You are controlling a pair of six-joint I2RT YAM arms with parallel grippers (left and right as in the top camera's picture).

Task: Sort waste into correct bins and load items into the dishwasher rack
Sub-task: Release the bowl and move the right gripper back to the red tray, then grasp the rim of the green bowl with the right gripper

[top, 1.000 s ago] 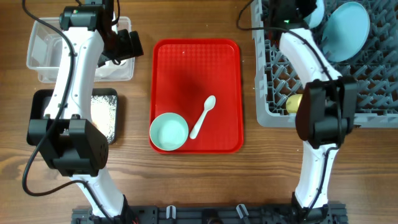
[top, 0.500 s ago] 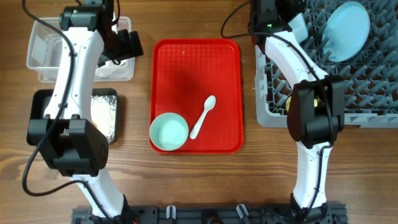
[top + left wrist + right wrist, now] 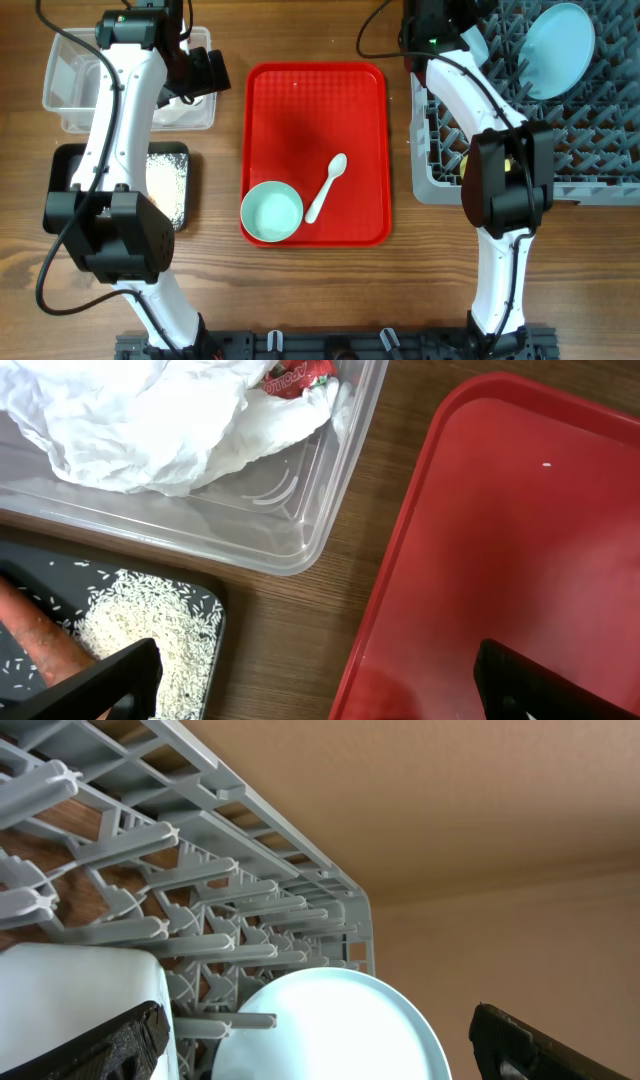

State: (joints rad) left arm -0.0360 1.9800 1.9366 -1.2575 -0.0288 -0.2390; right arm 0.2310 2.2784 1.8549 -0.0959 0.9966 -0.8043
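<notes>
Sliding left since a second ago, the right gripper [image 3: 320, 1055] is now hanging over the far left corner of the dishwasher rack [image 3: 600, 150]. Its fingers are standing wide apart and holding nothing. The left gripper [image 3: 320, 685] is not moving. It is also wide open and empty, hanging by the clear tub [image 3: 60, 70]. The blue plate [image 3: 555, 48] is standing in the rack. The pale-green bowl [image 3: 271, 212] and white spoon [image 3: 327, 187] are lying on the red tray [image 3: 315, 100]. I think the loading is going on. Next, the right arm is going to need to reach over the tray, come down, and pinch the bowl's rim or the spoon.
</notes>
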